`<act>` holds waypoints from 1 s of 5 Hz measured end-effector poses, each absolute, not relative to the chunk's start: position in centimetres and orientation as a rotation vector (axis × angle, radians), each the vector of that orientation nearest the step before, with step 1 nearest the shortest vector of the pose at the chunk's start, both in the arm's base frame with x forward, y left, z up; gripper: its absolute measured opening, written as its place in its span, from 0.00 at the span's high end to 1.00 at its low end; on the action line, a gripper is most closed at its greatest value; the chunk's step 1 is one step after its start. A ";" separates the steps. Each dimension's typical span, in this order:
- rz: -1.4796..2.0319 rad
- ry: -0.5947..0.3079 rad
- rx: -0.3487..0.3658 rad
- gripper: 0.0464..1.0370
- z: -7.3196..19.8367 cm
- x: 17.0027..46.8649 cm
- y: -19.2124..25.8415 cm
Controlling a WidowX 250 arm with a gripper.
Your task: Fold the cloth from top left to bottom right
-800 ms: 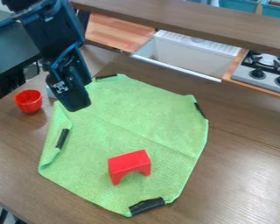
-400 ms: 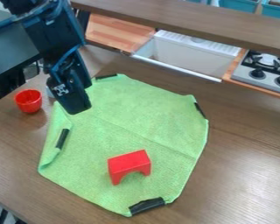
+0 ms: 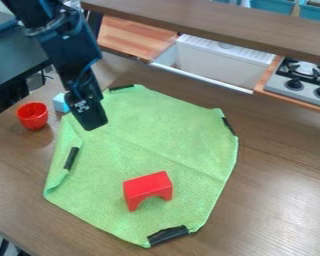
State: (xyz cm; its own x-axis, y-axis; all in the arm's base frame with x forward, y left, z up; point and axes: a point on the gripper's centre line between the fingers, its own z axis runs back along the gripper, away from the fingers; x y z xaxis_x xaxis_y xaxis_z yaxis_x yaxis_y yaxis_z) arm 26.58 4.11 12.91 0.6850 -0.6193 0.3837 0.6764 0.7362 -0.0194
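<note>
Green cloth (image 3: 156,135) spread on worktop (image 3: 276,200), tool (image 3: 94,124) at its upper-left part, holding nothing, opening impossible to tell; fold may snag or topple the red arch (image 3: 147,187) standing in its way, with red cup (image 3: 32,116) and pale-blue block (image 3: 60,103) near the left edge.

Cloth (image 3: 163,135) lay on the table (image 3: 276,200), its left edge partly folded inward. Arch (image 3: 147,189) stood on the cloth, toward the near end. Cup (image 3: 32,116) stood on the table, left of the cloth and apart from it. Block (image 3: 60,103) sat between cup and cloth, slightly farther back. Sink (image 3: 215,62) lay behind the cloth; stove (image 3: 281,81) was right of the sink.
</note>
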 end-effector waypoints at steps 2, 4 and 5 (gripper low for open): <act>-0.643 -0.404 -0.131 0.04 13.0 29.3 6.5; -0.581 -0.433 -0.023 0.04 12.1 32.7 8.5; -0.559 -0.427 0.008 0.04 11.5 34.8 9.5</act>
